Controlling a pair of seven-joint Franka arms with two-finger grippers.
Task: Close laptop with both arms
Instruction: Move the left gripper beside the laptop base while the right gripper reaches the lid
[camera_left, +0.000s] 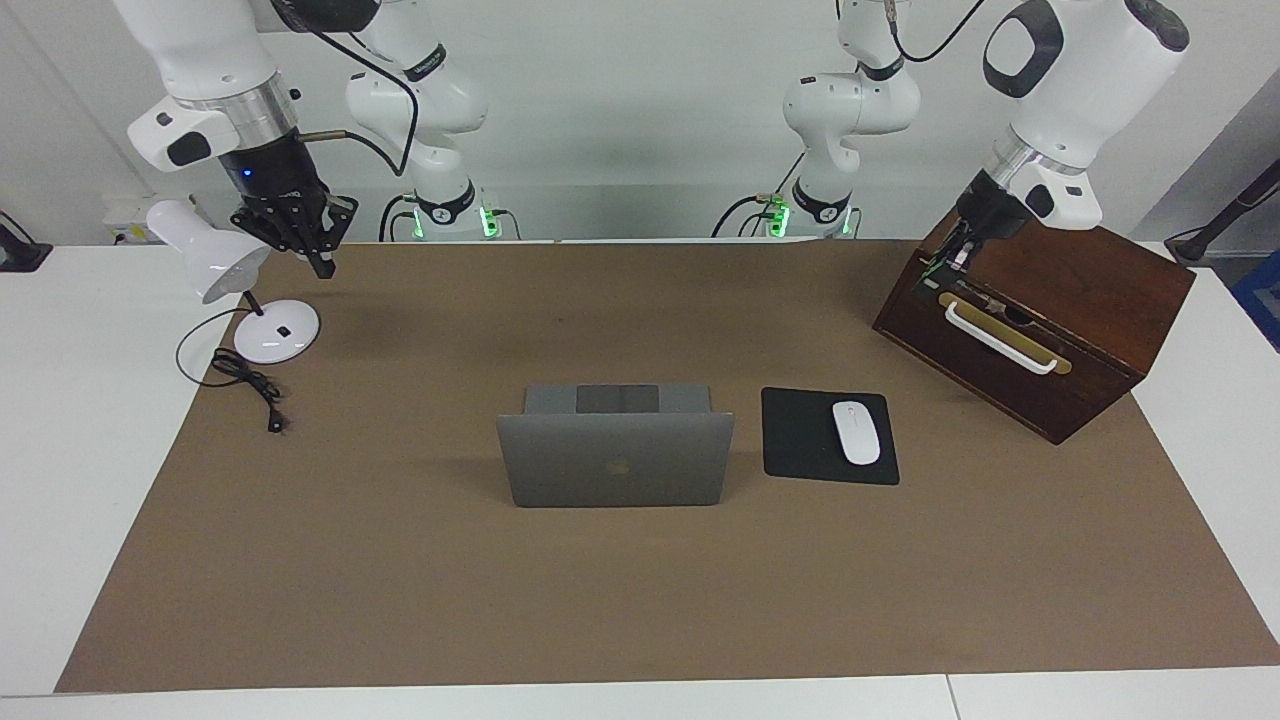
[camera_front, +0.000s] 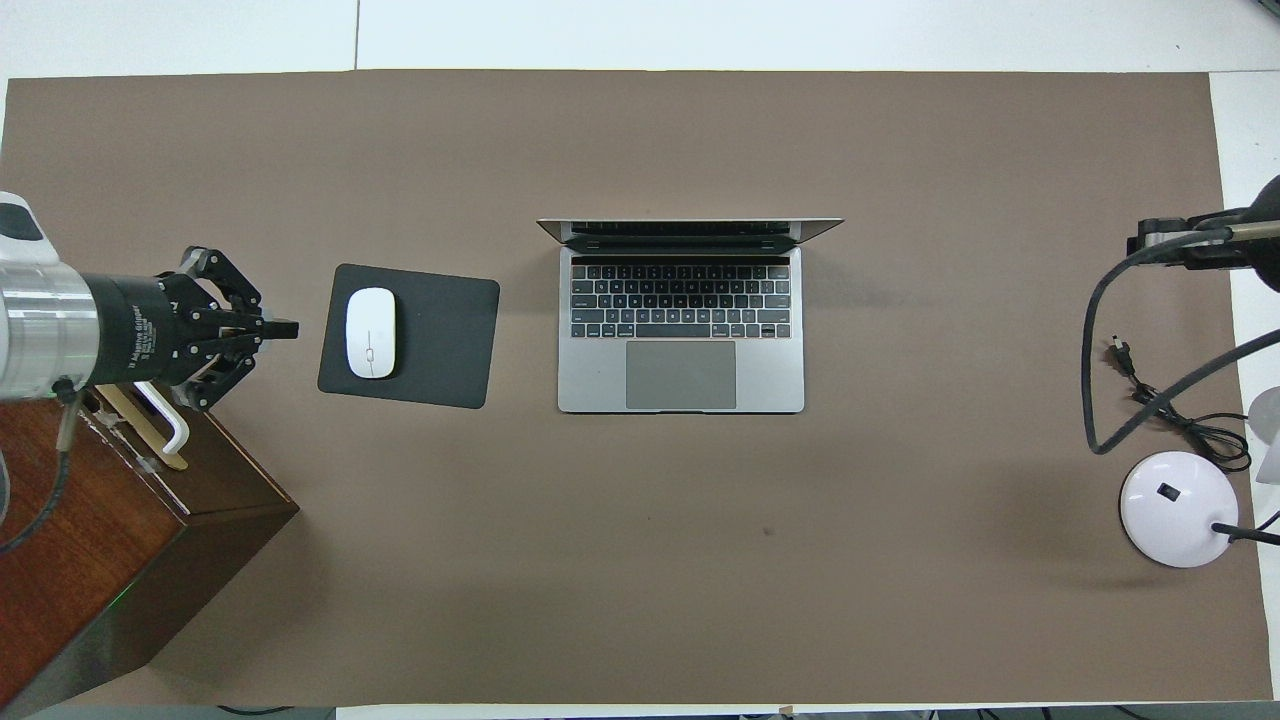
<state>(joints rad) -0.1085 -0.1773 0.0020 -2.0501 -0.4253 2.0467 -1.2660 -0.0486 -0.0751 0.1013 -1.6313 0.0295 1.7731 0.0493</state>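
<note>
Silver-grey laptop (camera_left: 615, 452) sits open mid-desk, so your left claw (camera_left: 958, 258) and right claw (camera_left: 318, 262) hang empty, pinched shut, ready to push.

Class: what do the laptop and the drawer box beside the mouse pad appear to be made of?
Laptop: likely brushed metal, matte silver-grey lid with a soft even sheen. Drawer box: dark stained wood, faintly glossy, with visible grain; its white handle looks like plastic or painted metal.

My slim silver-grey laptop (camera_left: 616, 455) sits open mid-tabletop on the brown mat (camera_left: 400, 600), its lid upright with the dark apple logo facing away from me, keyboard and trackpad toward me, just beside the black mouse pad (camera_left: 808, 440).
</note>
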